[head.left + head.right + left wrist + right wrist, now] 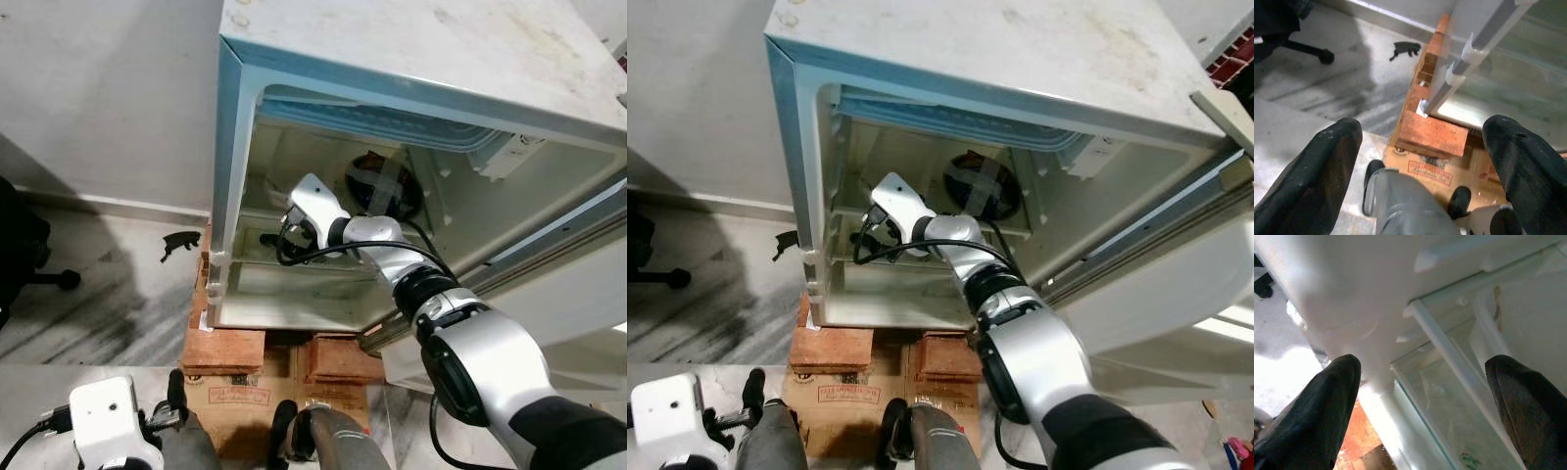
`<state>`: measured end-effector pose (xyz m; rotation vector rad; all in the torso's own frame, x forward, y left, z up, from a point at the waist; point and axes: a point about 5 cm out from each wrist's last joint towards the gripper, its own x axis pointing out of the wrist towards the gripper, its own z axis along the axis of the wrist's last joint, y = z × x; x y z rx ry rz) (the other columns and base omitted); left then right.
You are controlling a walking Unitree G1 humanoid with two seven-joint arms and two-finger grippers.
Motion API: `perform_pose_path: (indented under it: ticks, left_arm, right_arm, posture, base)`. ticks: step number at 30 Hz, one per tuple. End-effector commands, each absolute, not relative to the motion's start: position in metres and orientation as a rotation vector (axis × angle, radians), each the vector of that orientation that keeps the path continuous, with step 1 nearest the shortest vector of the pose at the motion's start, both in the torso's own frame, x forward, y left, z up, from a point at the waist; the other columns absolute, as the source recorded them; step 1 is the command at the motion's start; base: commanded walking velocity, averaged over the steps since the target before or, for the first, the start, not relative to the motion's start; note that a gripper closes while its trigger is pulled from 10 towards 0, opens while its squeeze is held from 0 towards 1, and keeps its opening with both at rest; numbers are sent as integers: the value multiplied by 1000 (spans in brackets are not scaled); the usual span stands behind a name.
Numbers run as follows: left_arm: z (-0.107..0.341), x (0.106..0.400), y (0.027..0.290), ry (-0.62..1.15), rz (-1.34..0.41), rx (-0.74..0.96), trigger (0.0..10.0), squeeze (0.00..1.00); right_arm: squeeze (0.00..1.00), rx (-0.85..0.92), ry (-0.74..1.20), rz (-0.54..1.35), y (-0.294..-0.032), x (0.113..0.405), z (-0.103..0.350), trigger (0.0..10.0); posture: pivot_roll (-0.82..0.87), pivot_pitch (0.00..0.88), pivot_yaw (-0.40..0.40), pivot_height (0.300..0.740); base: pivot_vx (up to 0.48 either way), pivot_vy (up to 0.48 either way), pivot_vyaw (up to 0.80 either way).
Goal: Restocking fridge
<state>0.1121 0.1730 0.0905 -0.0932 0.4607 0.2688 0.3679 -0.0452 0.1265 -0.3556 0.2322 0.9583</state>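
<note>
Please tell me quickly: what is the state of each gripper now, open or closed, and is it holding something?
Left gripper: open, holding nothing, low in front of the fridge.
Right gripper: open, holding nothing, inside the fridge above a glass shelf.

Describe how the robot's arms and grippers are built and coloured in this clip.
The right arm has glossy silver shells with black joint bands, a white wrist housing and a looping black cable. The right gripper and left gripper each have two thick, rounded matte-black fingers. The left wrist carries a white block.

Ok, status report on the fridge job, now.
Right gripper open, empty, inside the fridge over the glass shelf. Left gripper open, idle, low by the bricks. Dark round item at the back; nothing blocking.
</note>
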Motion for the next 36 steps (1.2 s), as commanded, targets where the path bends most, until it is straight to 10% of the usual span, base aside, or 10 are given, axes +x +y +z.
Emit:
perform_pose_path:
  ticks: [1,5,6,7,9,23,36]
  left_arm:
    - [83,121,174,471,262,-101,10000,0]
    - [85,136,173,428,235,-91,10000,0]
    - [84,148,174,406,222,-83,10000,0]
    - [84,148,174,406,222,-83,10000,0]
    - [83,165,179,375,213,-18,10000,0]
    - [85,216,184,286,156,55,10000,0]
    - [88,241,177,230,79,50,10000,0]
  right_arm:
    - [1000,-292,246,977,-69,363,114,10000]
    - [1000,-229,235,1006,-88,352,102,10000]
    - [639,-216,211,1012,-99,340,95,10000]
    - [639,-216,211,1012,-99,340,95,10000]
    - [27,-177,219,1011,-107,326,86,10000]
    - [0,-120,216,825,-140,273,74,10000]
    - [0,-19,103,281,-159,254,92,10000]
  posture:
    - [216,170,-238,740]
    - [199,139,-223,740]
    - [177,93,-198,740]
    - [177,93,-198,740]
    - [142,55,-167,740]
    - [60,0,-31,740]
    - [23,0,9,740]
  base:
    - [0,0,0]
    - [0,0,0]
    - [0,0,0]
    - [0,0,0]
    - [0,0,0]
    - [0,0,0]
    - [-42,0,0]
